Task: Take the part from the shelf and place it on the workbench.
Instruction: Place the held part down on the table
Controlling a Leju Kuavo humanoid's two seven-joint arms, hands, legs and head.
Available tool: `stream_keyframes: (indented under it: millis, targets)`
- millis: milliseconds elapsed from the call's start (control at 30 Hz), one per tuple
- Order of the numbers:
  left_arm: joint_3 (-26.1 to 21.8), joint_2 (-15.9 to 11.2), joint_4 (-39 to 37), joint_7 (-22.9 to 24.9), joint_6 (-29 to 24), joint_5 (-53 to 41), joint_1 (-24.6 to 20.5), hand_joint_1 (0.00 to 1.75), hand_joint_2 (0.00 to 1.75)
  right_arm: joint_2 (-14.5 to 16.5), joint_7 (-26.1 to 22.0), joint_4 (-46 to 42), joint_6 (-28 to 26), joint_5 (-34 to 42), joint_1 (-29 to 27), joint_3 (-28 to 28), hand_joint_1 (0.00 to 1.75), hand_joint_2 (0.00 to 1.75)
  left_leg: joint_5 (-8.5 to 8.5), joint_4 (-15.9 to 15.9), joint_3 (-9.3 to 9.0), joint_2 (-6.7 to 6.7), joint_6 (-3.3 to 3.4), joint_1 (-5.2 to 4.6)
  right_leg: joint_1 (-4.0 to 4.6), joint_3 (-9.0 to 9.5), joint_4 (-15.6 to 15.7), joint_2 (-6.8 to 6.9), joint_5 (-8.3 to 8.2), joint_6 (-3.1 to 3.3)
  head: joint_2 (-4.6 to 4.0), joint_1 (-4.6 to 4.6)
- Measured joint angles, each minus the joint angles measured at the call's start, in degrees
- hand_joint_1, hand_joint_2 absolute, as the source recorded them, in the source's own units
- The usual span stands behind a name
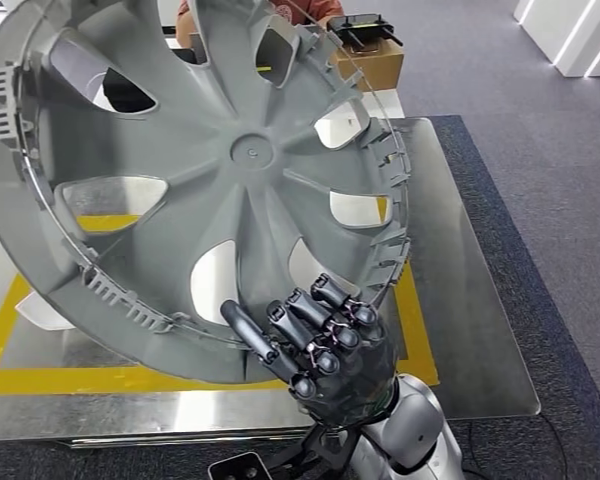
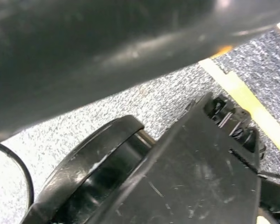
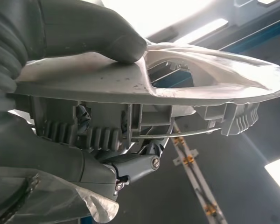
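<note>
1. The right hand (image 1: 320, 335) grips the lower rim of the grey wheel cover (image 1: 206, 170), dark fingers (image 1: 335, 330) curled over its ribbed inner side, thumb (image 3: 96, 32) pressed on the other face.
2. The wheel cover is held tilted above the shiny metal counter (image 1: 470, 300), which bears yellow tape (image 1: 418, 330).
3. The left hand's state cannot be told.
4. A cardboard box (image 1: 372, 65) sits beyond the counter.

Head view high, facing down, wrist views close, only the right one sharing wheel cover (image 1: 206, 170)
</note>
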State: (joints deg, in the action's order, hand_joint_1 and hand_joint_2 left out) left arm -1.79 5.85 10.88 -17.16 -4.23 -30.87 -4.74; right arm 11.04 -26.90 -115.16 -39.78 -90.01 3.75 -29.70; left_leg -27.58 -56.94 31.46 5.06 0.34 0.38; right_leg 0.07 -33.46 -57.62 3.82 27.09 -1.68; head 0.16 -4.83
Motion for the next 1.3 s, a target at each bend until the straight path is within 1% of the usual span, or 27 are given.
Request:
stream_keyframes:
  millis: [33, 67, 100, 133, 167, 200, 233, 267, 300, 333, 367, 400, 433, 467, 500, 533, 633, 833, 933, 1000, 1067, 1167, 1300]
  targets:
    - [0.0, 0.0, 0.0, 0.14, 0.02, -0.32, -0.08, 0.0, 0.0, 0.0, -0.22, -0.01, 0.0, 0.0, -0.1, 0.15, 1.75, 1.75, -0.06, -0.04, -0.07, 0.42, -0.24, -0.14, 0.18, 0.31, 0.55, 0.05, 0.13, 0.31, 0.0, 0.04]
    - [0.0, 0.01, 0.0, 0.36, 0.03, -0.68, -0.24, 0.0, 0.0, 0.0, -0.5, -0.03, 0.0, 0.0, -0.29, 0.38, 1.75, 1.75, -0.09, -0.05, -0.18, 0.84, -0.48, -0.14, 0.15, 0.28, 0.55, -0.6, -0.02, 0.68, 0.0, 0.06]
    - [0.0, 0.03, 0.01, 0.62, 0.03, -1.02, -0.46, 0.0, 0.0, 0.01, -0.82, -0.04, 0.0, 0.0, -0.52, 0.67, 1.75, 1.75, -0.29, -0.15, -0.26, 0.87, -0.77, -0.04, 0.06, 0.27, 0.6, -1.04, -0.11, 0.97, -0.01, 0.04]
    - [0.0, 0.05, 0.02, 0.85, 0.02, -1.32, -0.71, 0.0, 0.0, 0.01, -1.23, -0.05, 0.0, 0.0, -0.76, 0.98, 1.75, 1.75, -0.9, -0.77, -0.13, 0.13, -1.09, 0.07, -0.05, 0.3, 0.68, -1.43, -0.2, 1.31, -0.01, 0.08]
    - [0.0, 0.07, 0.03, 1.09, -0.01, -1.58, -0.95, 0.0, 0.0, 0.02, -1.72, -0.08, 0.0, -0.01, -0.97, 1.27, 1.75, 1.75, -2.09, -2.4, 0.47, -1.05, -1.36, 0.17, -0.2, 0.35, 0.79, -1.75, -0.3, 1.66, -0.01, 0.17]
    - [0.01, 0.07, 0.04, 1.3, -0.04, -1.79, -1.1, 0.0, 0.0, 0.02, -2.25, -0.1, 0.0, -0.01, -1.15, 1.54, 1.75, 1.75, -3.82, -5.27, 1.68, -2.5, -1.56, 0.25, -0.32, 0.4, 0.85, -2.06, -0.36, 1.93, -0.01, 0.27]
    - [0.01, 0.07, 0.04, 1.51, -0.08, -1.92, -1.18, 0.0, 0.0, 0.02, -2.79, -0.13, 0.0, -0.02, -1.33, 1.85, 1.75, 1.75, -5.79, -9.15, 3.39, -3.7, -1.66, 0.27, -0.31, 0.39, 0.84, -2.39, -0.36, 2.13, -0.01, 0.38]
    - [0.02, 0.07, 0.04, 1.71, -0.13, -2.01, -1.21, 0.0, 0.0, 0.02, -3.29, -0.19, 0.0, -0.02, -1.57, 2.21, 1.75, 1.75, -7.45, -13.22, 5.28, -4.25, -1.69, 0.28, -0.25, 0.4, 0.84, -2.76, -0.34, 2.26, -0.01, 0.41]
    - [0.02, 0.07, 0.04, 1.84, -0.19, -2.05, -1.22, 0.0, 0.0, 0.02, -3.75, -0.25, 0.0, -0.02, -1.8, 2.62, 1.75, 1.75, -8.3, -16.23, 6.72, -4.45, -1.67, 0.27, -0.18, 0.43, 0.83, -3.19, -0.33, 2.31, -0.01, 0.41]
    - [0.02, 0.07, 0.04, 1.92, -0.27, -2.08, -1.26, 0.0, 0.0, 0.02, -4.18, -0.31, 0.0, -0.02, -2.04, 3.04, 1.75, 1.75, -7.97, -17.25, 7.32, -4.51, -1.57, 0.26, -0.11, 0.47, 0.79, -3.61, -0.32, 2.35, -0.01, 0.41]
    - [0.02, 0.07, 0.05, 1.96, -0.35, -2.14, -1.37, 0.0, 0.0, 0.02, -4.6, -0.36, 0.0, -0.02, -2.25, 3.45, 1.75, 1.75, -6.54, -15.98, 6.89, -4.54, -1.4, 0.24, -0.06, 0.54, 0.75, -4.02, -0.3, 2.34, -0.01, 0.41]
    - [0.02, 0.07, 0.07, 1.97, -0.41, -2.28, -1.55, 0.0, 0.0, 0.02, -5.0, -0.37, 0.0, -0.02, -2.43, 3.83, 1.75, 1.75, -4.29, -12.61, 5.47, -4.58, -1.13, 0.21, -0.03, 0.63, 0.69, -4.36, -0.29, 2.32, -0.01, 0.42]
    - [0.02, 0.07, 0.09, 1.97, -0.49, -2.41, -1.8, 0.0, 0.0, 0.02, -5.38, -0.37, 0.0, -0.02, -2.62, 4.19, 1.75, 1.75, -2.1, -8.41, 3.69, -4.7, -0.8, 0.17, -0.02, 0.71, 0.64, -4.61, -0.25, 2.27, -0.01, 0.42]
    - [0.02, 0.07, 0.11, 1.97, -0.53, -2.59, -2.09, 0.0, 0.0, 0.02, -5.76, -0.38, 0.0, -0.02, -2.83, 4.63, 1.75, 1.75, -0.62, -4.69, 2.08, -4.84, -0.52, 0.09, 0.08, 0.69, 0.53, -4.79, -0.2, 2.15, -0.01, 0.4]
    - [0.02, 0.09, 0.13, 1.97, -0.57, -2.79, -2.39, 0.0, 0.0, 0.02, -6.11, -0.43, 0.0, -0.02, -3.05, 5.14, 1.75, 1.75, 0.2, -2.06, 1.02, -4.96, -0.36, 0.05, 0.19, 0.55, 0.38, -4.89, -0.15, 2.0, -0.01, 0.39]
    - [0.02, 0.15, 0.15, 1.98, -0.59, -2.96, -2.63, 0.0, 0.0, 0.02, -6.38, -0.51, 0.0, -0.02, -3.3, 5.66, 1.75, 1.75, 0.33, -0.82, 0.6, -5.08, -0.44, 0.02, 0.29, 0.35, 0.24, -4.94, -0.09, 2.01, -0.01, 0.35]
    - [0.02, 0.28, 0.17, 2.39, -0.64, -3.47, -2.91, 0.0, 0.0, 0.0, -6.69, -0.8, 0.0, -0.01, -4.18, 6.98, 1.75, 1.75, 0.37, -0.4, 0.69, -5.19, -0.84, -0.1, 0.31, 0.06, 0.11, -4.9, -0.09, 2.15, -0.01, 0.27]
    - [0.02, 0.33, 0.2, 2.86, -0.81, -4.57, -2.9, 0.0, 0.0, 0.0, -6.15, -1.51, 0.0, 0.0, -6.0, 8.54, 1.75, 1.75, 0.41, -0.45, 0.78, -5.21, -0.34, -0.33, 0.09, 0.21, 0.63, -4.87, -0.47, 1.48, -0.01, 0.28]
    - [0.02, 0.33, 0.2, 3.08, -0.81, -4.63, -2.8, 0.0, 0.0, 0.01, -5.96, -1.73, 0.0, 0.0, -6.78, 9.08, 1.75, 1.75, 0.41, -0.46, 0.8, -5.21, -0.24, -0.4, -0.03, 0.19, 0.67, -4.86, -0.51, 1.19, -0.01, 0.3]
    - [0.02, 0.33, 0.2, 3.51, -0.83, -4.63, -2.64, 0.0, 0.0, 0.02, -5.84, -1.75, 0.0, -0.01, -7.33, 9.28, 1.75, 1.75, 0.41, -0.47, 0.8, -5.21, -0.22, -0.41, -0.06, 0.17, 0.66, -4.87, -0.52, 1.12, -0.01, 0.31]
    - [0.02, 0.33, 0.19, 3.82, -0.94, -4.63, -2.34, 0.0, 0.0, -0.08, -4.03, -1.61, 0.0, -0.03, -7.69, 9.31, 1.75, 1.75, 0.41, -0.46, 0.8, -5.21, -0.21, -0.4, -0.04, 0.16, 0.66, -4.87, -0.52, 1.12, -0.01, 0.32]
    - [-0.05, 0.35, 0.17, 3.88, -1.11, -4.82, -1.76, 0.0, 0.0, -1.1, 1.4, -0.92, 0.0, -0.03, -7.63, 8.92, 1.75, 1.75, 0.45, -0.46, 0.81, -5.21, -0.17, -0.37, 0.01, 0.14, 0.62, -4.83, -0.51, 1.12, -0.01, 0.3]
    - [-1.34, 0.39, 0.17, 4.07, -0.86, -6.66, -1.19, 0.0, 0.0, -1.77, 5.07, 1.63, 0.01, 1.19, -7.76, 8.04, 1.75, 1.75, 0.47, -0.45, 0.8, -5.2, -0.18, -0.35, 0.04, 0.08, 0.54, -4.89, -0.51, 1.12, -0.01, 0.33]
